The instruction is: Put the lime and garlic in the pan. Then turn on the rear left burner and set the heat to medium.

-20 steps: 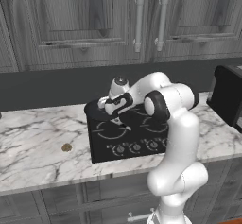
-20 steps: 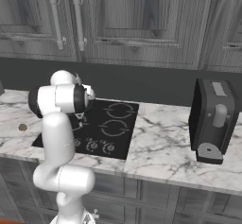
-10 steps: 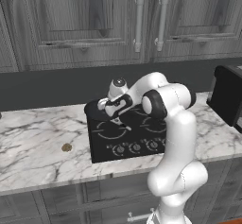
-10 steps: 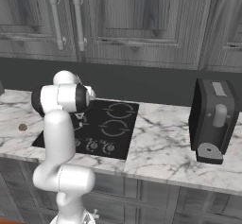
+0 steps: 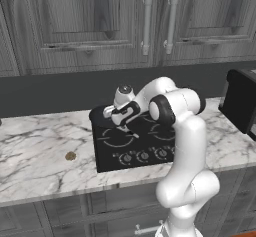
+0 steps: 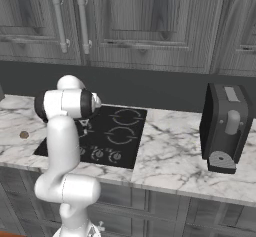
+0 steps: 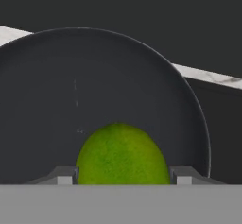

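In the hand view the bright green lime (image 7: 122, 154) sits between my two finger tips, and my gripper (image 7: 124, 175) is shut on it. Behind and below it spreads the round black pan (image 7: 94, 86). From the left base view the gripper (image 5: 119, 122) hangs low over the pan (image 5: 99, 115) at the cooktop's rear left corner. The pan covers the rear left burner. The tan-brown garlic (image 5: 70, 156) lies on the marble counter to the left of the cooktop, apart from the gripper; in the right base view the garlic (image 6: 23, 135) is at the far left.
The black glass cooktop (image 5: 150, 141) carries a row of small grey knobs (image 5: 143, 156) along its front. A dark coffee machine (image 6: 227, 126) stands on the counter at the right. Grey cabinets hang above the dark backsplash.
My hand has sunk slightly toward the pan with the lime still in it. The garlic has not moved.
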Tool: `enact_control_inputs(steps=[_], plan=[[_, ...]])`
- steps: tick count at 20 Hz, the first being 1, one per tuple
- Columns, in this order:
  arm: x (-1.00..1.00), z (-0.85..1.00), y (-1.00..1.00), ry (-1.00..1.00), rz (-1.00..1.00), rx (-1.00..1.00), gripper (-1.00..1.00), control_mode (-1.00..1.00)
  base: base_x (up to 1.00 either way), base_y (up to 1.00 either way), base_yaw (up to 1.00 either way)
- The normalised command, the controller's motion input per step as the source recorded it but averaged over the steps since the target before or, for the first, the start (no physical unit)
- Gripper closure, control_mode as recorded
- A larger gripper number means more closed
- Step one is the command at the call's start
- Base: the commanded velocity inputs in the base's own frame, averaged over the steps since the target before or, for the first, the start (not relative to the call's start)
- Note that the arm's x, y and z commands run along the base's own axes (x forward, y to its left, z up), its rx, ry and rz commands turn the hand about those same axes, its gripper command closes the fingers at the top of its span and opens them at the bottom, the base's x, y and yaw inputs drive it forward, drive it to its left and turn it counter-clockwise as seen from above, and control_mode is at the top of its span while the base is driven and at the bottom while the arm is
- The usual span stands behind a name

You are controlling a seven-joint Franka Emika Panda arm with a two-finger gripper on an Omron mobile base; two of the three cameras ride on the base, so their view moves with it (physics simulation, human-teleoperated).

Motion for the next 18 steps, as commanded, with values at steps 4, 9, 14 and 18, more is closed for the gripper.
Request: enact_control_inputs(steps=[4,9,14,18], plan=[[0.09,-0.10,0.00,0.00,0.00,-0.01,1.00,-1.00,0.00,0.00,0.00],[0.13,-0.05,0.00,0.00,0.00,-0.01,1.00,-1.00,0.00,0.00,0.00],[0.21,0.00,0.03,0.00,0.00,-0.01,1.00,-1.00,0.00,0.00,0.00],[0.05,0.00,0.01,0.01,0.00,0.00,1.00,-1.00,0.00,0.00,0.00]])
